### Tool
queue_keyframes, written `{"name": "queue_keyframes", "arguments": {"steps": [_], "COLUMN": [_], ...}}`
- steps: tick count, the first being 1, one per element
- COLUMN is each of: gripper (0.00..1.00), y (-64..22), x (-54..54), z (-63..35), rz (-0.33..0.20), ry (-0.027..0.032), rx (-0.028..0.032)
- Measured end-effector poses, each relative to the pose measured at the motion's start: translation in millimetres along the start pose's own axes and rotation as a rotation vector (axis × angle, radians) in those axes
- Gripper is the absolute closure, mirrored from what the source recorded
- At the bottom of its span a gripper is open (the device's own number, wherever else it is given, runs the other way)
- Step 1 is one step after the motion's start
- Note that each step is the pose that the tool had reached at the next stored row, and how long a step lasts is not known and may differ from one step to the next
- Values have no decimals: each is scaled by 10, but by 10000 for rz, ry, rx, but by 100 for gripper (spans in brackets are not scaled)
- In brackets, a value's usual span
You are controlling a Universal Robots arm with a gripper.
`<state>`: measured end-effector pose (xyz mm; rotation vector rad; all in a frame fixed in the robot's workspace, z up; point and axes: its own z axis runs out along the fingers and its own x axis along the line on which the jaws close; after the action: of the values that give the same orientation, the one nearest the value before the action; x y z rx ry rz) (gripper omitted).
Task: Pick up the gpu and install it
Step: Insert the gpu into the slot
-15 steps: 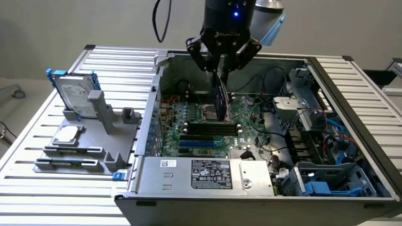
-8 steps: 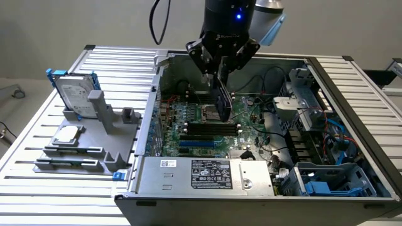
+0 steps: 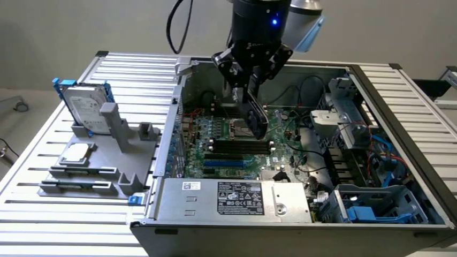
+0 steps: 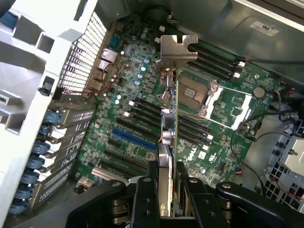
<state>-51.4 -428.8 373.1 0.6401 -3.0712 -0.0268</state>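
Gripping: the gripper [image 3: 246, 95] has its jaws part-way closed on the gpu [image 3: 256, 119], with the fingers [image 4: 144, 194] pinching the thin card flat on either face near the middle of its length
Card attitude: edge-on and running lengthwise across the jaws, roughly level, with its silver bracket [image 4: 178, 47] sticking out on one side of the gripper
Card position: inside the open computer case [image 3: 403, 115], over the motherboard [image 3: 225, 147], near the processor socket [image 4: 192, 92] and the black memory slots [image 3: 243, 144]; it looks clear of the board and is not seated in anything
Likely target: the blue slot [image 4: 134, 139], by my judgement, which lies to one side of the card rather than under it
Alignment: the card's connector edge should come parallel to that slot, with the bracket toward the rear openings and their blue latches [image 4: 40, 159]; a tilted card would meet the slot at one corner first
Grip care: the hold is short on a long card, so a sideways nudge could twist it in the jaws — slow, straight travel suits it
Hazards: the red wires [image 4: 107, 76] by the rear wall and the black cables [image 3: 307, 85] near the drive cage could snag the bracket
Off to the side: the hard drive [image 3: 82, 104] and the processor chip [image 3: 77, 153] sit on the grey fixture [image 3: 125, 142] — well apart from the work
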Motion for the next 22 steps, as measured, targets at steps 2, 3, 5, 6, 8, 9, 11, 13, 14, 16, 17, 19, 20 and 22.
{"name": "queue_keyframes", "arguments": {"steps": [2, 3, 5, 6, 8, 9, 11, 13, 14, 16, 17, 19, 20, 22], "gripper": [74, 74, 74, 74, 74, 74, 74, 74, 74, 74, 74, 74, 74, 74], "y": [0, 0, 0, -1, -1, -1, -1, -1, -1, -1, -2, -2, -2, -2], "x": [0, 0, 0, 0, 0, 0, 0, 0, 0, 0, 0, 0, 0, 0], "z": [10, 14, 24, 29, 40, 45, 55, 65, 69, 79, 84, 94, 99, 108], "rz": [-376, -555, -915, -1094, -1459, -1640, -2011, -2369, -2550, -2915, -3094, -3455, -3639, -3998], "ry": [7, 10, 17, 20, 26, 29, 36, 42, 45, 52, 55, 60, 64, 71], "rx": [1, 1, 2, 2, 1, 2, 2, 2, 3, 3, 3, 3, 3, 4]}}
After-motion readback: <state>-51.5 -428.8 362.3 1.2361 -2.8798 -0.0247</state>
